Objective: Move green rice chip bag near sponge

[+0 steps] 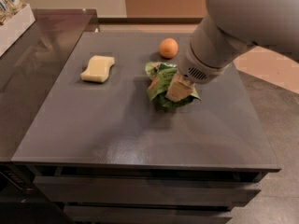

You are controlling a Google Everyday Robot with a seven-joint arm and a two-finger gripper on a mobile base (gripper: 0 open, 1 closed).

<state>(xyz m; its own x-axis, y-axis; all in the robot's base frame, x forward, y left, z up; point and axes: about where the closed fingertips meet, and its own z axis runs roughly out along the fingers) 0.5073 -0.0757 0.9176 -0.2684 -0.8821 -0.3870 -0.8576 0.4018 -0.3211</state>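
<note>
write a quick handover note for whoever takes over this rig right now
Tool: closed on the chip bag, right of the table's middle. It has a grip on the bag.
Chip bag: crumpled, held up off the table just in front of the orange.
Sponge: flat on the table towards the back left, with a clear gap between it and the bag.
Done: the tool has picked up the bag.
Left: keep the hold, carry the bag left across the gap, set it down beside the sponge, let go.
</note>
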